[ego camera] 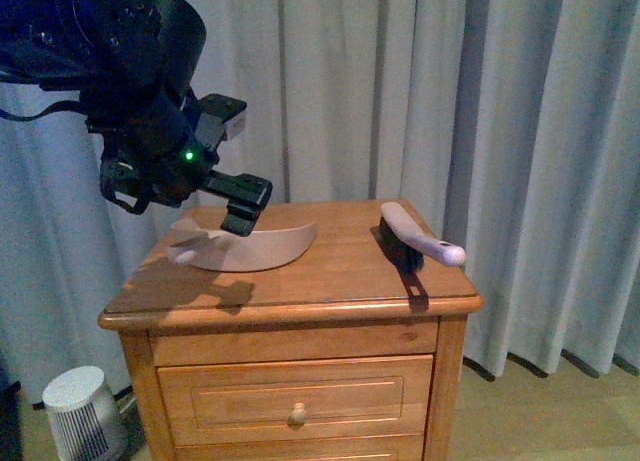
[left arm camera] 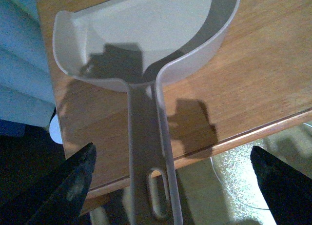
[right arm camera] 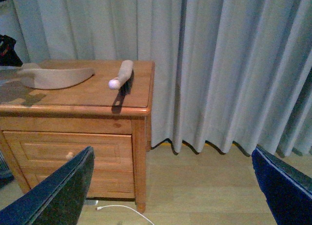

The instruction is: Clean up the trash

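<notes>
No crumpled white paper wad shows in any view; the trash is hidden or out of view. A beige dustpan (ego camera: 270,243) lies on the wooden nightstand (ego camera: 330,281), at its left. My left gripper (ego camera: 235,161) is open and empty, hovering just above the dustpan's left end. In the left wrist view the pan (left arm camera: 146,25) looks empty. Its handle (left arm camera: 144,152) runs out past the table edge between my open left gripper's (left arm camera: 171,154) jaws, with a wide gap on each side. My right gripper (right arm camera: 171,154) is open and empty, above tabletop height and well out in front of the nightstand, over the floor.
A beige hand brush (ego camera: 415,239) with dark bristles lies at the top's right edge; it also shows in the right wrist view (right arm camera: 122,76). Grey curtains (ego camera: 450,101) hang behind. A white round appliance (ego camera: 85,416) stands on the floor at left. A white cable (right arm camera: 117,208) lies by the nightstand's leg.
</notes>
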### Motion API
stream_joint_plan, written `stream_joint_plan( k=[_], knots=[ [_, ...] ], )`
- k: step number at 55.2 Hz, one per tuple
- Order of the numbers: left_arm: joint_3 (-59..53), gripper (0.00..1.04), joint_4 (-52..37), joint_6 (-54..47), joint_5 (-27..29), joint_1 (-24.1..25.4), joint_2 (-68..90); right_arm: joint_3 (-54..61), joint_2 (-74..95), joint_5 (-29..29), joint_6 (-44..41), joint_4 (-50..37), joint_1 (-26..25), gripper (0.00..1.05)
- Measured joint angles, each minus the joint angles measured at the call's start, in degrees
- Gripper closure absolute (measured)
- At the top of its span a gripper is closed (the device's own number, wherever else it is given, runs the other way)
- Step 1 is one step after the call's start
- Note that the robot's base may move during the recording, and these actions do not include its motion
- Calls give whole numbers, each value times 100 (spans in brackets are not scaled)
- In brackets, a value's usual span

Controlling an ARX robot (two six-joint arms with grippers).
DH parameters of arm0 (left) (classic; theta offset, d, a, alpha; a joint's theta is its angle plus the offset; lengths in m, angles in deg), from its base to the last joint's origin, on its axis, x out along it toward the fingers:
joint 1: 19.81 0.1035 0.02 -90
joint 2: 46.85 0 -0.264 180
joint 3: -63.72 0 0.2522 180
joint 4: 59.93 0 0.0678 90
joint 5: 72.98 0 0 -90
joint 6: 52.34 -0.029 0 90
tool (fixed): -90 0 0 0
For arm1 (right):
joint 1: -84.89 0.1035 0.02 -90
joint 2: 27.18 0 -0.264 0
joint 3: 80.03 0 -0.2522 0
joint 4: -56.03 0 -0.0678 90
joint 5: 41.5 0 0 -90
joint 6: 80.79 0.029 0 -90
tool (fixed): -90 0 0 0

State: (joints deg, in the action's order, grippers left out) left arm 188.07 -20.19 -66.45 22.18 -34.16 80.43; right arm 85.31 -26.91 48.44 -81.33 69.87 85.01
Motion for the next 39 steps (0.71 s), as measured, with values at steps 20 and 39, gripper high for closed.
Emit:
stream_joint_plan(
  k=[20,39],
  knots=[
    [70,8,-118,-11,-4,96,275,0,0,0,0,0,0,7],
    [210,8,-201,-118,87,223,603,0,0,0,0,0,0,7]
  ],
)
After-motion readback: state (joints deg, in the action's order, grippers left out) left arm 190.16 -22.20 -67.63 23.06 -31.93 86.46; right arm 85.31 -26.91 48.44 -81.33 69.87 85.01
